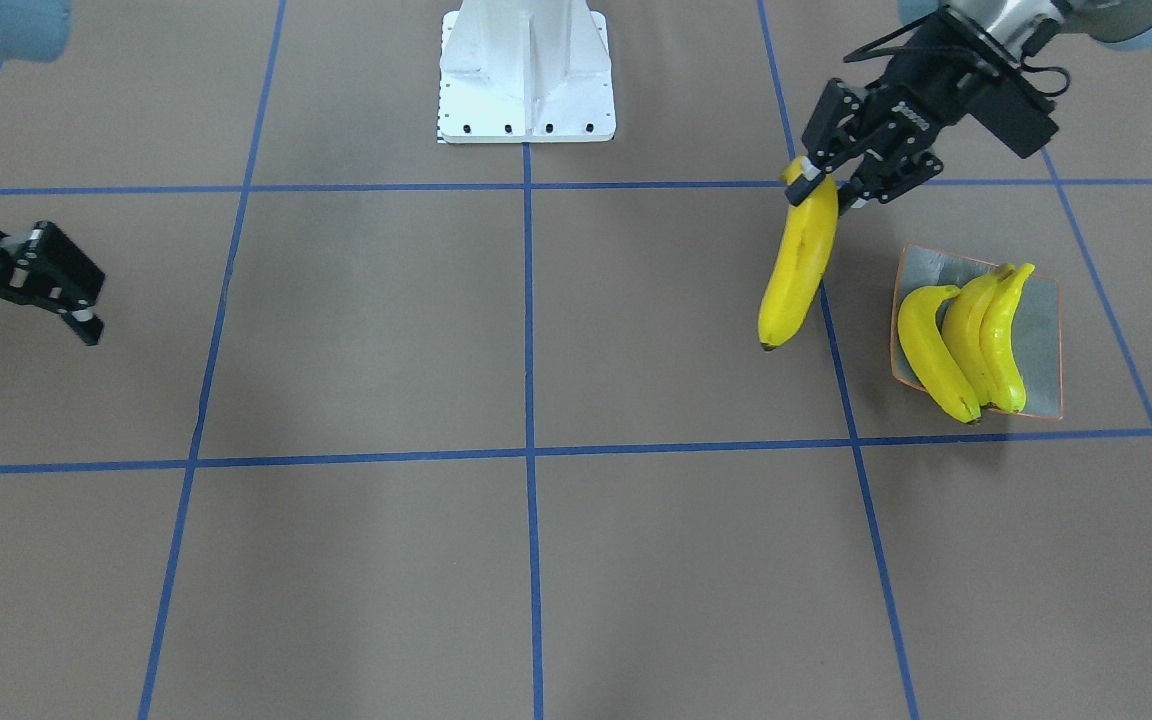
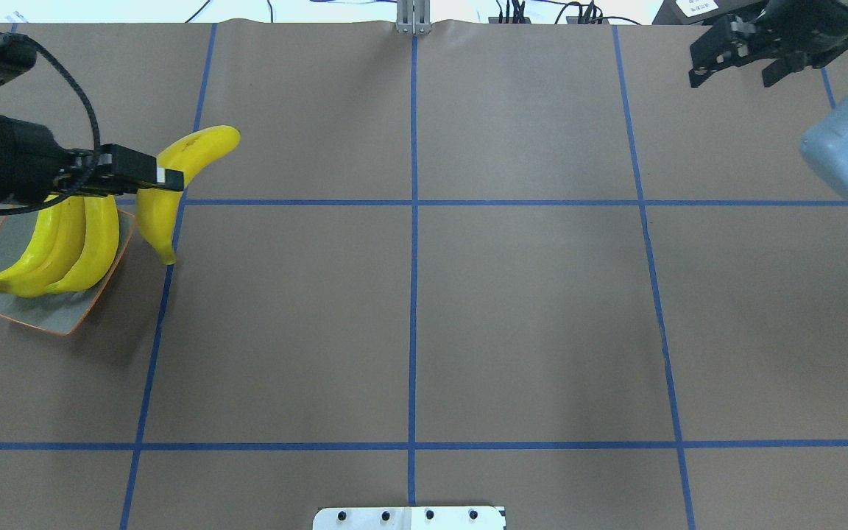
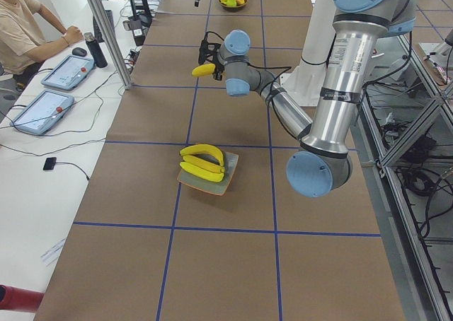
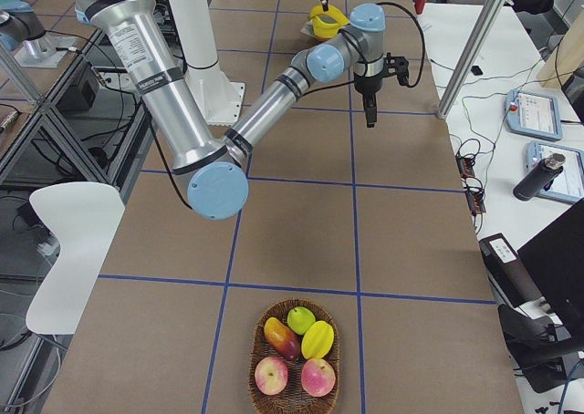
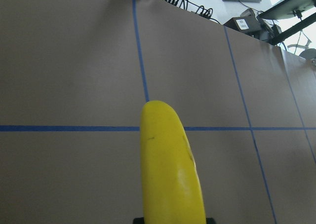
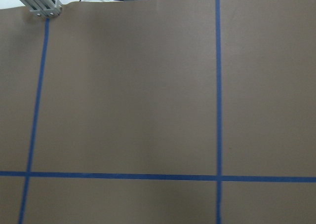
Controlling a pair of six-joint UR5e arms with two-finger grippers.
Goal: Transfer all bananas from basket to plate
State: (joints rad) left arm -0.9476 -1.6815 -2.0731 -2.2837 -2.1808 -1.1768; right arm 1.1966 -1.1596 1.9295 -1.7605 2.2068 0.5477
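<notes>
Beside the plate [image 1: 1041, 335], the left gripper [image 1: 826, 185] pinches the fourth banana [image 1: 798, 270] aloft. Next it should swing over the three bananas [image 1: 976, 340] and release.

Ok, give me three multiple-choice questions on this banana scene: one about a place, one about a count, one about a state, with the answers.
1. Where is the banana gripped by the left claw?
A) in the air beside the plate
B) lying on the plate
C) lying flat far from the plate

2. How many bananas lie on the plate?
A) one
B) three
C) four

3. The right claw is:
A) shut on a banana
B) open and empty
C) resting on the plate

Answers:
1 A, it hangs from the claw just outside the plate's rim.
2 B, three lie side by side.
3 B, its fingers are spread with nothing between them.
</notes>
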